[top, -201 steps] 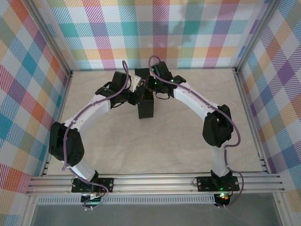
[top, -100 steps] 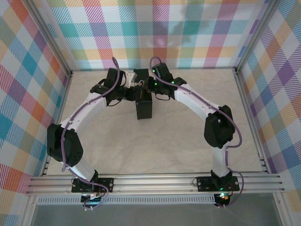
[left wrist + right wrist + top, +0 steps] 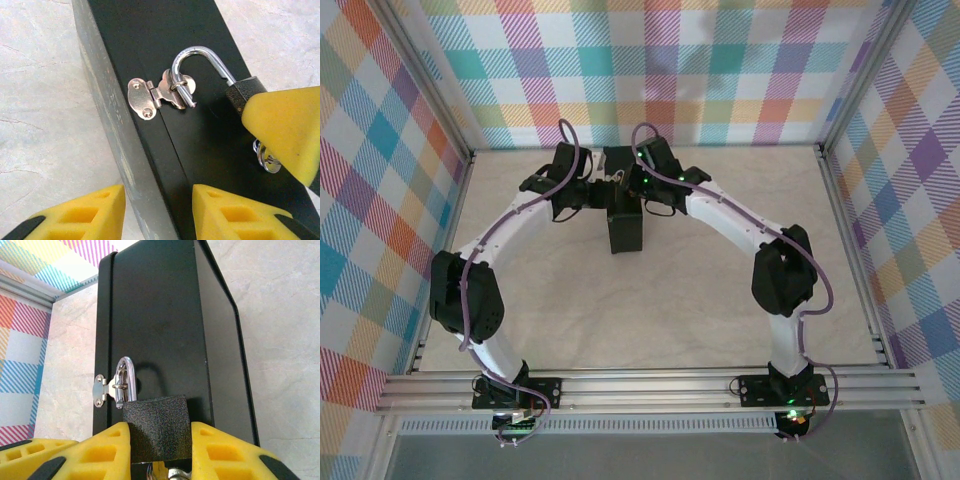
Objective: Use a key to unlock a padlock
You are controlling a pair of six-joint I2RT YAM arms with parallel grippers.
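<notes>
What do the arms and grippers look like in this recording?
The left arm and right arm both have white links, bulky black joints and a purple cable running alongside. A green light glows on the right arm. The left gripper and right gripper have yellow wedge-shaped fingers with cut-out holes.

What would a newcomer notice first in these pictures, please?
The padlock, its dark body pinched in the right tool, is hooked by its silver hoop through the latch on the black box. The hoop's short end is free, and the left tool sits open astride the box edge.
</notes>
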